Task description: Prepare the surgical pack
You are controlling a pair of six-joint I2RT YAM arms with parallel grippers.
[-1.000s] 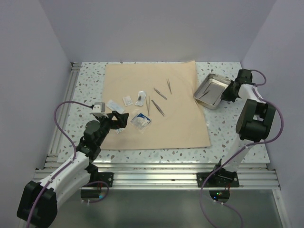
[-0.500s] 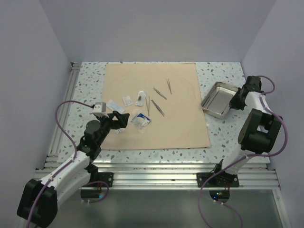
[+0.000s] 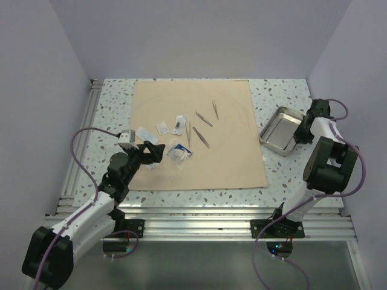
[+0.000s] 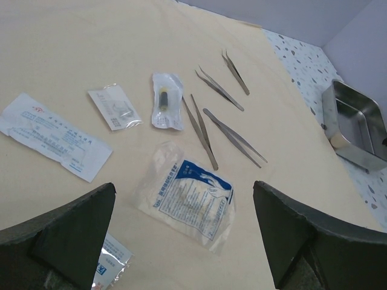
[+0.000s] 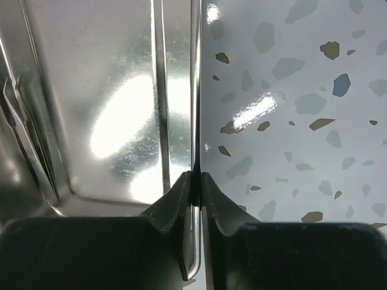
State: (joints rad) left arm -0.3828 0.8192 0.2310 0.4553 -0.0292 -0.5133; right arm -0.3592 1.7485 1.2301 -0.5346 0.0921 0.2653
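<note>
**Surgical pack, laying-out stage: tray held clear of the sheet**

Item one: plain beige soft wrap sheet (image 3: pixel 230 157), spread flat mid speckled white worktop (image 3: pixel 290 175). On it lie four thin steel tweezers (image 4: pixel 236 137) near the centre and small white sachets (image 4: pixel 115 107) to their left. All are loose and one more pair of tweezers is already in the tray.

Item two: shiny rectangular steel tray (image 3: pixel 279 130), off the sheet, just beside its right edge. Your right tool (image 5: pixel 195 181) is clamped on the tray's thin rim, likely the only purchase so shallow a pan offers. Your left tool (image 3: pixel 151 154) is held nearly level with fingers wide apart just left of the blue-printed pouch (image 3: pixel 179 153), seemingly idle.

Change from a second ago: the tray was tipped up, overlapping the sheet's right edge. It now sits farther right and looks nearly level. Left arm unchanged.
</note>
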